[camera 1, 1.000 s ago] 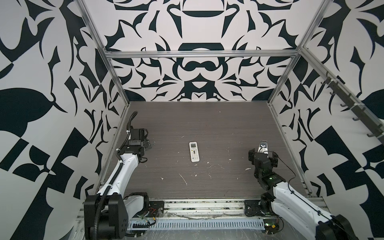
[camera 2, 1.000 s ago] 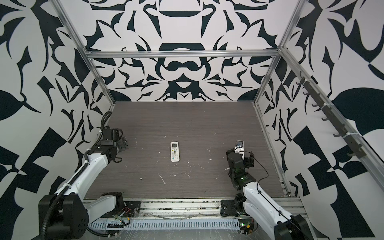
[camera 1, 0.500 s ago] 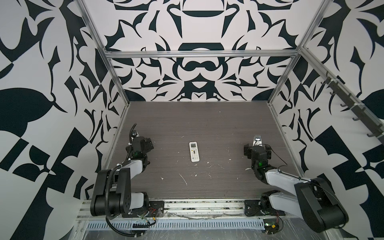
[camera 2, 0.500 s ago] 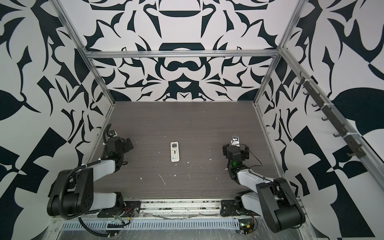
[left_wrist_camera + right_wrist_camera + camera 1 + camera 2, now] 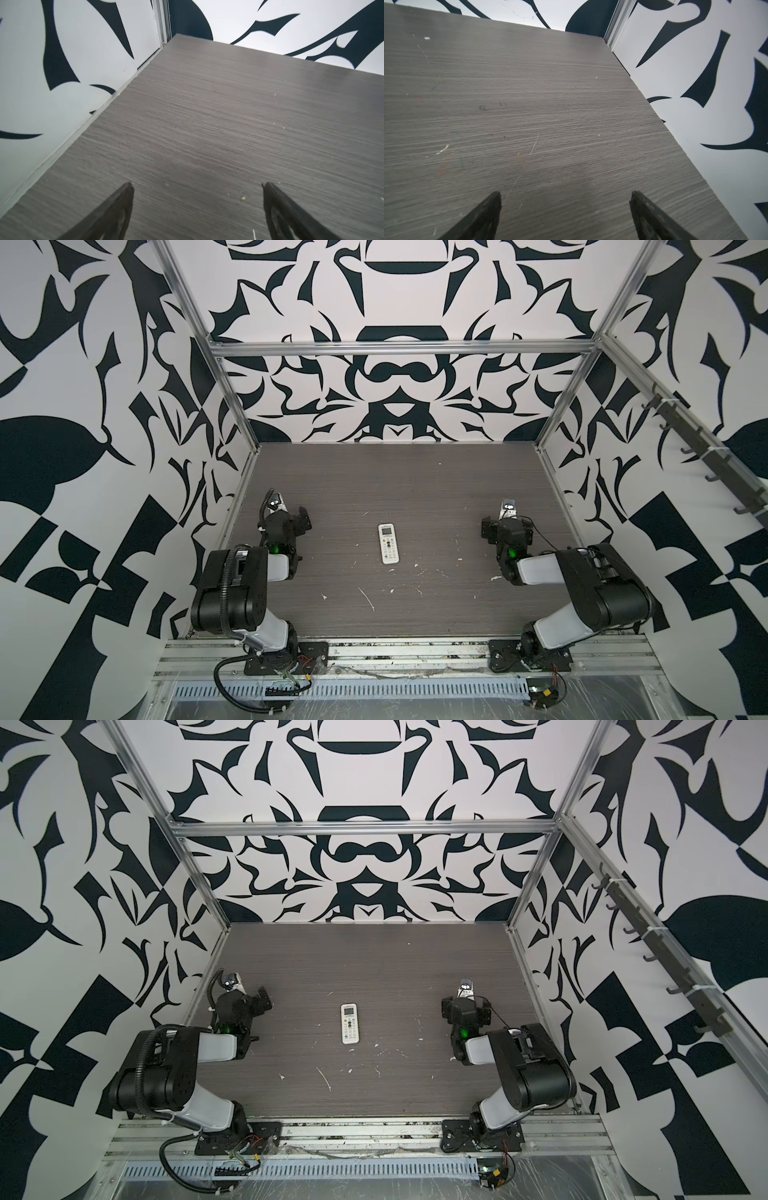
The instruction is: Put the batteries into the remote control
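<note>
The remote control (image 5: 388,543) (image 5: 350,1023) lies face up in the middle of the grey table, screen end toward the back wall. No batteries show in any view. My left gripper (image 5: 291,519) (image 5: 249,1003) sits low at the table's left side, well left of the remote. In the left wrist view it (image 5: 197,184) is open over bare table. My right gripper (image 5: 505,526) (image 5: 463,1009) sits low at the right side, well right of the remote. In the right wrist view it (image 5: 565,192) is open with nothing between its fingers.
White flecks and scratches (image 5: 365,598) mark the table in front of the remote. Patterned walls close in the left, right and back sides, with a metal rail (image 5: 399,349) along the back. Both arms are folded over their bases (image 5: 232,593) (image 5: 598,593) at the front edge.
Both arms have moved, their grippers now a little lower over the table. The right gripper has shifted toward the back. The remote has not moved and both grippers stay open.
</note>
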`<act>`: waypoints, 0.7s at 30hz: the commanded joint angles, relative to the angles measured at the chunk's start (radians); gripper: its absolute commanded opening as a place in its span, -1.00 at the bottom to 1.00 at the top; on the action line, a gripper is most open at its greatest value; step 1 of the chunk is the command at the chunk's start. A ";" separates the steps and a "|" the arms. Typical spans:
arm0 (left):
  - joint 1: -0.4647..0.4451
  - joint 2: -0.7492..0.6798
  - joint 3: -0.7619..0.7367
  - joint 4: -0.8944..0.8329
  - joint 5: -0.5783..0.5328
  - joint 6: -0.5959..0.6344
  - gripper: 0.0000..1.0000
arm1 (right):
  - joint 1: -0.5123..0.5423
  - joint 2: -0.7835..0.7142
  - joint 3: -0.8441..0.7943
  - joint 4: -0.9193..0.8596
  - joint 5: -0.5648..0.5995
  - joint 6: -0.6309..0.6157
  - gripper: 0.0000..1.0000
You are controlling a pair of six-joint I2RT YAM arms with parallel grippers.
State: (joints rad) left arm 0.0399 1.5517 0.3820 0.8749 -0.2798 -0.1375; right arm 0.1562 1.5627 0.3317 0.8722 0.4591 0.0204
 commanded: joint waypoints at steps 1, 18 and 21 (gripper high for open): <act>0.005 0.012 -0.014 0.060 0.010 0.009 0.99 | -0.017 -0.002 0.013 0.071 -0.010 0.029 1.00; 0.004 0.016 -0.017 0.077 0.013 0.013 0.99 | -0.019 0.000 0.013 0.077 -0.010 0.029 1.00; 0.004 0.016 -0.014 0.072 0.014 0.012 0.99 | -0.020 0.002 0.013 0.077 -0.009 0.029 0.99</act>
State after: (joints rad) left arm 0.0399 1.5543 0.3752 0.9222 -0.2699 -0.1303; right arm 0.1387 1.5723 0.3321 0.9104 0.4484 0.0418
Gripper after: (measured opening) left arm 0.992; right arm 0.997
